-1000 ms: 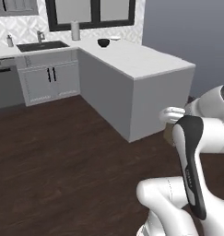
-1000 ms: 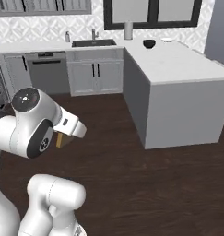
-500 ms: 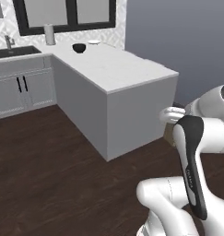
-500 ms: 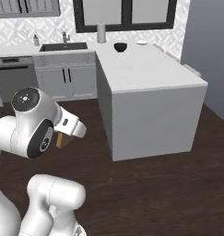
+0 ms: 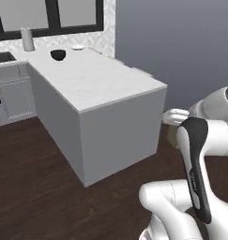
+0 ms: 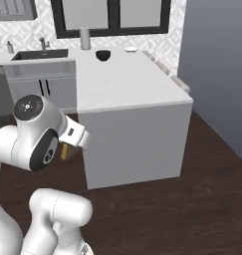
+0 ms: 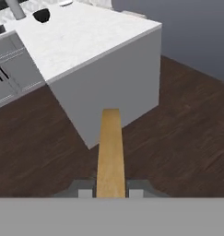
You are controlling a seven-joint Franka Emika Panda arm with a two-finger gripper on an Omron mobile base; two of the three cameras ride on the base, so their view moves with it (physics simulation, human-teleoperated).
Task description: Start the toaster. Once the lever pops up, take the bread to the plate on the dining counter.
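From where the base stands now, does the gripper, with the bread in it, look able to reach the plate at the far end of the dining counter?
Probably not yet. The gripper holds the bread low over the floor, short of the dining counter. The plate sits at the far end, past the dark bowl. Nothing blocks the countertop; the base must drive closer.

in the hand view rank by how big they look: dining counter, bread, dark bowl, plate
1. dining counter
2. bread, though it's held close to the camera, which inflates it
3. dark bowl
4. plate, cut off at the top edge
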